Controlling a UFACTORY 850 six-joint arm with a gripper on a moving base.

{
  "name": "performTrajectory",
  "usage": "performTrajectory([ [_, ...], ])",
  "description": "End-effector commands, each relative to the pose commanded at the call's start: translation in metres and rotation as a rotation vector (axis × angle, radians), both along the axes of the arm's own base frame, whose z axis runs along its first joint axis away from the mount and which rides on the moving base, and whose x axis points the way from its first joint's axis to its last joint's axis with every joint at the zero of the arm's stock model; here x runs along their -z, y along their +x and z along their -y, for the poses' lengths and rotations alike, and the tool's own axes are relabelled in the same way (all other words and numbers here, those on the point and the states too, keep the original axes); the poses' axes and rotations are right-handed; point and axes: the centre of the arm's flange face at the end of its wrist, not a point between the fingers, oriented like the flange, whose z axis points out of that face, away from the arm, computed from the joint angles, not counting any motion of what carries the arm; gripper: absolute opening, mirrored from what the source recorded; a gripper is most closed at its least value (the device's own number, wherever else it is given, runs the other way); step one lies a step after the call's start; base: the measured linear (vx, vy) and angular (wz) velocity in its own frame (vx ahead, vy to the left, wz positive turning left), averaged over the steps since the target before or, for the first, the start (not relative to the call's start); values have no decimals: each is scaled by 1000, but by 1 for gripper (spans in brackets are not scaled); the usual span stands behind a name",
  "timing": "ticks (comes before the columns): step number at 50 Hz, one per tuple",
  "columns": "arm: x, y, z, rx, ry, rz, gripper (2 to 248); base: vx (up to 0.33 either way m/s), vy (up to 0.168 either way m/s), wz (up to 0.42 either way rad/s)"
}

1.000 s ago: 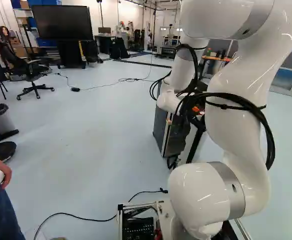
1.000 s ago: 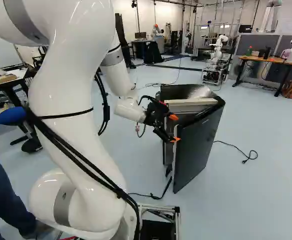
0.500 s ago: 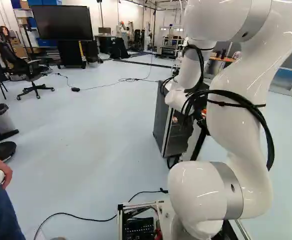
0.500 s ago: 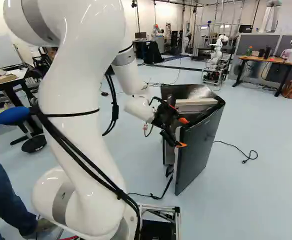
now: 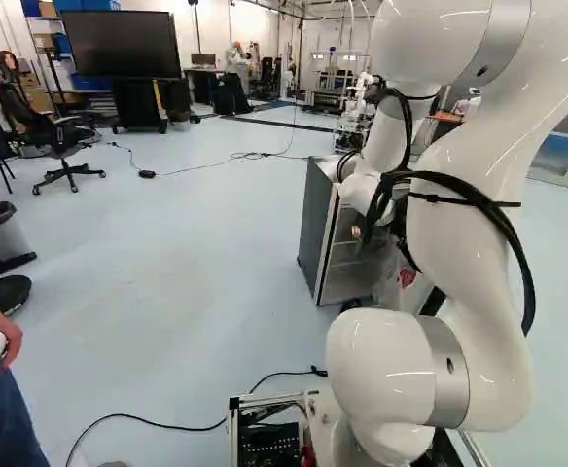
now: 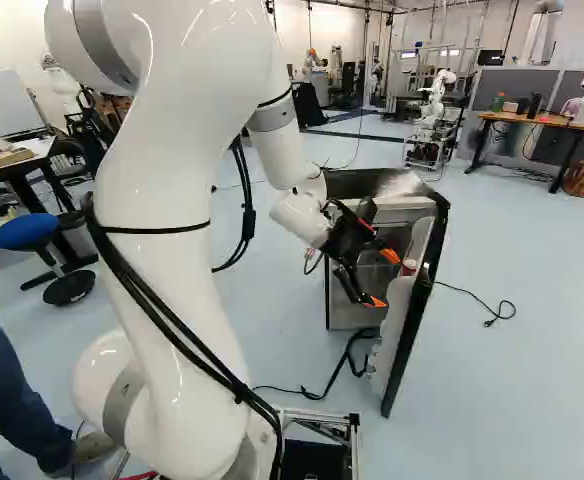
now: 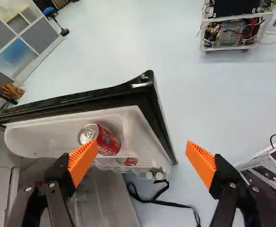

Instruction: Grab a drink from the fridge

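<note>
The right base view had a blue-seated stool (image 6: 26,232) on the floor, well to the left of the fridge (image 6: 347,183). Between that stool and the fridge rose the white arm (image 6: 152,220), reaching forward toward the fridge's open front. At that opening, on the inner side of the fridge's black door (image 7: 142,97), hung the pincer (image 6: 382,279), released, its orange-padded fingers spread well apart. The door stood swung open, with the task's drink, a red can (image 7: 110,142), in the white shelf on the fridge door's inside. In the wrist view, one finger partly covered that can, and part of another red thing (image 7: 127,161) showed lower in the fridge door. Right of the fridge, a black cable (image 6: 477,300) lay on the floor; farther off beyond the fridge stood another robot (image 6: 434,95).
</note>
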Motion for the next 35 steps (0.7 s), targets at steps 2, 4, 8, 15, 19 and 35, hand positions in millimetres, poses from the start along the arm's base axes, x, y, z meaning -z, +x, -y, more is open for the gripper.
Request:
performTrajectory([
  [2,0,0,1,2,0,0,247,0,0,0],
  [4,0,0,2,4,0,0,247,0,0,0],
  [8,0,0,2,5,0,1,247,0,0,0],
  [15,0,0,3,3,-1,0,247,0,0,0],
  [19,-1,1,3,-9,-7,-1,247,0,0,0],
  [35,-4,12,28,-62,-64,-6,247,0,0,0],
])
